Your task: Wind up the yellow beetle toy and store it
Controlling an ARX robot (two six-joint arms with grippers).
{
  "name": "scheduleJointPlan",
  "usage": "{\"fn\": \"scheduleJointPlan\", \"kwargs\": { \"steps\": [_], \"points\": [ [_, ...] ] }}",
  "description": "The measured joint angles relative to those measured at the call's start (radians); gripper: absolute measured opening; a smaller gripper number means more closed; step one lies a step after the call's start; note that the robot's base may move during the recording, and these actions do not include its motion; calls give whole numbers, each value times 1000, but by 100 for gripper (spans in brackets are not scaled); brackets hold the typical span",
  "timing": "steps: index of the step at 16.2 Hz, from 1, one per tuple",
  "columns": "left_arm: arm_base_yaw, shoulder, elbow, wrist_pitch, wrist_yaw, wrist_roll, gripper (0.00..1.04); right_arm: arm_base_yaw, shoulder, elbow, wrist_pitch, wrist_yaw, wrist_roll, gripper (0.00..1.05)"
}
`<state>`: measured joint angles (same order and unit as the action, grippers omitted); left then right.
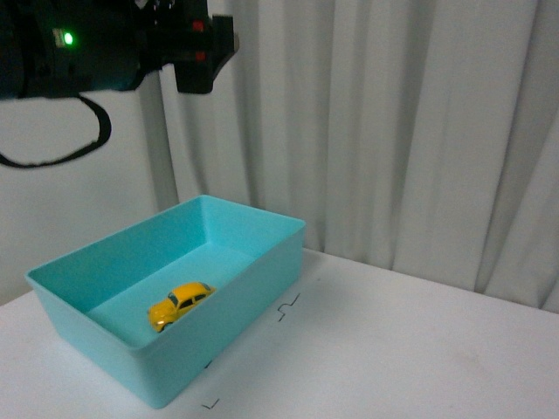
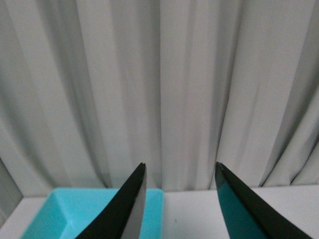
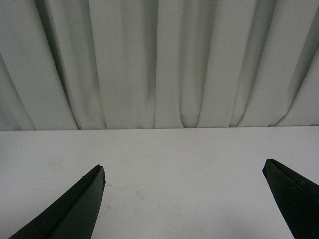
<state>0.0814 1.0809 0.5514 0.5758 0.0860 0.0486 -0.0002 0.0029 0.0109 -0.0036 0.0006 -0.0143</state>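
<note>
Black, tapered fingers (image 2: pixel 127 209) of the left gripper (image 2: pixel 180 164) stand spread, with only air between them; it hangs high, looking past its tips at a pleated pale grey fabric curtain (image 2: pixel 164 74). Below those tips sits one end of a turquoise rectangular plastic bin (image 2: pixel 75 214); beside it runs a strip of matte white table (image 2: pixel 239 204).

Over to the right gripper (image 3: pixel 183 164): its two black fingers (image 3: pixel 75 214) are set wide apart and hold nothing; bare table spreads under them and the curtain hangs behind.

From the front view, the small glossy yellow beetle toy car (image 1: pixel 179 305) is in the bin; it rests on its wheels on the bin floor, turned diagonally, near the long wall on the robot's right; which end is its nose I cannot tell. It is well apart from both grippers; neither touches it. The bin sits on the left part of the table, open top up; thin black marks (image 1: pixel 288 307) lie on the table just outside that wall.

Up at the top left, a bulky black robot housing (image 1: pixel 87 44) shows a small green light (image 1: pixel 67 38); a black cable (image 1: pixel 61 153) loops beneath it.
</note>
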Motion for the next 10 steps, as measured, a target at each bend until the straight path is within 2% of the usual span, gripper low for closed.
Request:
{"fn": "scheduleJointPlan", "kwargs": {
  "steps": [3,4,10],
  "points": [
    [-27,-83,-198,43,-35,-34,10,0,0,0,0,0,0,98],
    [-72,-129,-235,59,-81,-43,2,0,0,0,0,0,0,98],
    [-80,-306,-397,41,-87,-44,2,0,0,0,0,0,0,98]
  ]
}}
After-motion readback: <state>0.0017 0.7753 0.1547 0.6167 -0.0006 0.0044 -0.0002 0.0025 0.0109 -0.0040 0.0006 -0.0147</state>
